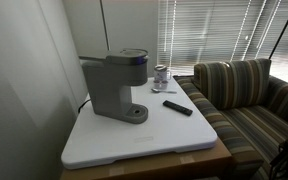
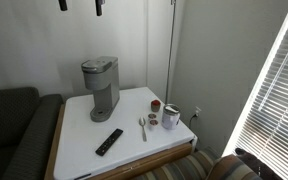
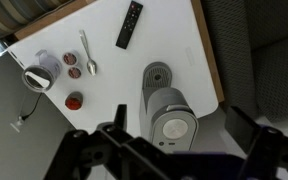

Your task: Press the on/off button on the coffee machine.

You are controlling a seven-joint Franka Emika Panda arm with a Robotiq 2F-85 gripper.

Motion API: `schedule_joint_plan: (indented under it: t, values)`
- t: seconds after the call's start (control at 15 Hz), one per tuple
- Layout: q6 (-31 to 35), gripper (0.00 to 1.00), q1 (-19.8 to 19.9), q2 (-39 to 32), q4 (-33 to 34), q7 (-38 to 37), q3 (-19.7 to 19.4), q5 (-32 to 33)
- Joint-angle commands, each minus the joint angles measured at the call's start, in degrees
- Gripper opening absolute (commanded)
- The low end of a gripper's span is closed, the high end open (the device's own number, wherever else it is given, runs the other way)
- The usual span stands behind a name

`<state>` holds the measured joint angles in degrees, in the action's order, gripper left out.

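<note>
The coffee machine (image 1: 114,84) is tall and matte grey with a dark bluish top band, and it stands on a white table in both exterior views (image 2: 101,86). In the wrist view it lies directly below me, with its round top lid facing up (image 3: 170,118). My gripper (image 3: 177,130) is open, and its two dark fingers frame the machine's head from high above without touching it. In an exterior view only the fingertips (image 2: 80,5) show at the top edge, well above the machine.
On the white table (image 2: 79,150) lie a black remote (image 3: 130,24), a spoon (image 3: 87,52), a small lidded mug (image 3: 39,72) and two small round pods (image 3: 74,100). A striped sofa (image 1: 246,100) stands beside the table, with window blinds behind it.
</note>
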<state>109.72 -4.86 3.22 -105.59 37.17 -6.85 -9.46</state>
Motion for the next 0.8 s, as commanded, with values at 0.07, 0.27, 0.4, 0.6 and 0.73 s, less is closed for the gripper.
schedule_joint_plan:
  t: [0.07,0.27,0.4,0.6,0.73]
  values:
    - [0.5,1.0,1.77,-0.9,0.9,-0.3,2.95,0.19]
    - [0.44,1.0,1.85,-0.71,0.9,-0.41,3.11,0.19]
    - [-0.41,1.0,1.86,-0.74,1.2,-1.15,3.37,1.57]
    - [-2.99,1.0,1.0,-4.07,5.7,-2.56,5.2,5.69]
    - [-5.28,1.0,0.54,-6.88,9.69,-3.19,6.72,8.39]
